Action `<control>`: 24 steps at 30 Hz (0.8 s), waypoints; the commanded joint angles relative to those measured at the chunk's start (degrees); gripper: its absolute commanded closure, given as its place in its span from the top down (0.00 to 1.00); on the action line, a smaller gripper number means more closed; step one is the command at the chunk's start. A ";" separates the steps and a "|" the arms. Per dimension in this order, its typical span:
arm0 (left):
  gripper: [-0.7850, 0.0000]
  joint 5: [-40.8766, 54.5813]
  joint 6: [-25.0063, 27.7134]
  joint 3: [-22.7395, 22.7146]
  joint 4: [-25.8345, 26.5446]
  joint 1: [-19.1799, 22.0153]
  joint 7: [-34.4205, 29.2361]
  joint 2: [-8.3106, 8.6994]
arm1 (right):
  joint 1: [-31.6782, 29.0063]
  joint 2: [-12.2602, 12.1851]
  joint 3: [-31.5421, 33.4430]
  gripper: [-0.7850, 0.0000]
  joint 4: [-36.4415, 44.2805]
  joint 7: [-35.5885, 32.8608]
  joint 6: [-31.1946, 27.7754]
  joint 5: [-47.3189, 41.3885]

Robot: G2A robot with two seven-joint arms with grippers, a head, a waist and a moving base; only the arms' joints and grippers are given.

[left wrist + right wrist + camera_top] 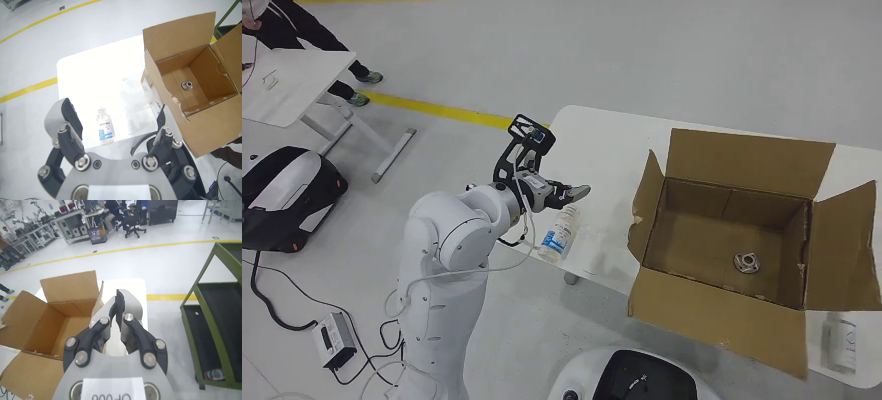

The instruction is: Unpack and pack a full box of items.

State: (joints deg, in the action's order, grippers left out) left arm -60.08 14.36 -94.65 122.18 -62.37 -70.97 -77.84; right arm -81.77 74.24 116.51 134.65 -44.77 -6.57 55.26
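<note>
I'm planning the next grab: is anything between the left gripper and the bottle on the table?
Nothing visible does. The left gripper is open above the bottle, which sits near the table edge; the cardboard box stands apart, off to one side.

Open cardboard box (712, 322) holds a metal ring (746, 263); a clear bottle (557, 238) apparently lies nearby.

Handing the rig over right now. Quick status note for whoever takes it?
Left gripper: open, empty, above the clear plastic bottle with a blue-white label at the white table's edge.
Right gripper: shut, empty, beside the open brown cardboard box.
In box: one round silver metal flange.
Second clear bottle is on the table, on the box's far side.
Done: two bottles out.
Left: flange; whether unpacking or packing is unclear.
</note>
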 commanded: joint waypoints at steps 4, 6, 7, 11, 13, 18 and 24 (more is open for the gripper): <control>1.00 0.00 0.00 0.00 0.00 0.00 0.00 0.00 | 8.42 -1.31 -6.53 0.00 0.00 -8.44 -1.96 4.01; 1.00 0.00 0.00 0.00 0.00 0.00 0.00 0.00 | 11.82 -1.65 -12.54 0.00 0.00 -13.68 -0.71 8.37; 1.00 0.00 0.00 0.00 0.00 0.00 0.00 0.00 | 13.30 -1.72 -16.26 0.00 0.00 -16.04 -0.06 10.44; 1.00 0.00 0.00 0.00 0.00 0.00 0.00 0.00 | 17.08 -1.76 -31.97 0.00 0.00 -25.79 1.73 24.37; 1.00 0.00 0.00 0.00 0.00 0.00 0.00 0.00 | 17.76 -1.60 -38.69 0.00 0.00 -29.82 2.63 31.08; 1.00 0.00 0.00 0.00 0.00 0.00 0.00 0.00 | 18.38 -1.19 -50.01 0.00 -5.42 -36.08 1.42 45.39; 1.00 0.00 0.00 0.00 0.00 0.00 0.00 0.00 | 22.15 -0.19 -53.30 0.00 -17.08 -39.34 1.86 48.07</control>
State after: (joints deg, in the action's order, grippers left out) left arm -60.08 14.36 -94.65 122.18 -62.37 -70.97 -77.84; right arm -60.43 73.88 63.17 119.71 -83.73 -5.03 103.60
